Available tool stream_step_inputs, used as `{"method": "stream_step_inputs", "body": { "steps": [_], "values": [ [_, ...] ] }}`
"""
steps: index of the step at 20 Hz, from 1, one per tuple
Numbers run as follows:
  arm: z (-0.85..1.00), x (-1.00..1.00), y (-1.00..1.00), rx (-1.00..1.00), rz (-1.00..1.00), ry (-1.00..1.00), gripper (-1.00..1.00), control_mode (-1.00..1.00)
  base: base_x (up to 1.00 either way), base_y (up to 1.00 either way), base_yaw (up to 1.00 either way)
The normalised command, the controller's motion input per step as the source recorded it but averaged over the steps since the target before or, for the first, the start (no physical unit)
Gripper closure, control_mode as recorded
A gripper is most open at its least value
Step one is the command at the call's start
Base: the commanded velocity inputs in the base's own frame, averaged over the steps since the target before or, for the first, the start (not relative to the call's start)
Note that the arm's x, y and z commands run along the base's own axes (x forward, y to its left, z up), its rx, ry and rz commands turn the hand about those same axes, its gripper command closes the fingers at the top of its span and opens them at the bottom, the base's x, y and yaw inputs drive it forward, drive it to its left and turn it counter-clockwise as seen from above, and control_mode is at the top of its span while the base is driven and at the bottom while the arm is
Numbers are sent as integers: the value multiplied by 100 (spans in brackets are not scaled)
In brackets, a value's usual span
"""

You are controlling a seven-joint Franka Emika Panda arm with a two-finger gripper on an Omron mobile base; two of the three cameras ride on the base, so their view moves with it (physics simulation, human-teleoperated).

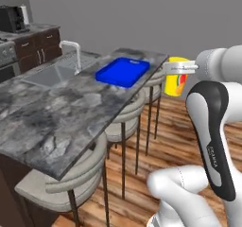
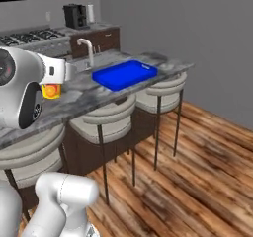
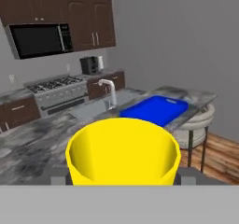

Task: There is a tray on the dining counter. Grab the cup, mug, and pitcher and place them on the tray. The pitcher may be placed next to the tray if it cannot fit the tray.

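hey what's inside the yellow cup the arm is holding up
In the hand view the cup looks empty: bare yellow inner walls, nothing inside them. Its very bottom is hidden at the edge of the picture, so that part cannot be checked.

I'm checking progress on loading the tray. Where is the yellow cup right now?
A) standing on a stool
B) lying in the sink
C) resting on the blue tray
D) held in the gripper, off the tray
D: the cup sits in the gripper, held in the air short of the bare blue tray.

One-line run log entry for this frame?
phase: carry | gripper: shut on cup, in air beside dining counter | tray: nothing on it | mug, pitcher: pending
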Motion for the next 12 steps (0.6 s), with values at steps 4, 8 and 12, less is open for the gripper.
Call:
{"method": "stream_step_inputs", "body": {
  "steps": [4,8,12],
  "values": [
    [0,0,0,0,0,0,100,100,61,-86,58],
    [0,0,0,0,0,0,100,100,59,-87,58],
    [0,0,0,0,0,0,100,100,54,-88,57]
  ]
}}
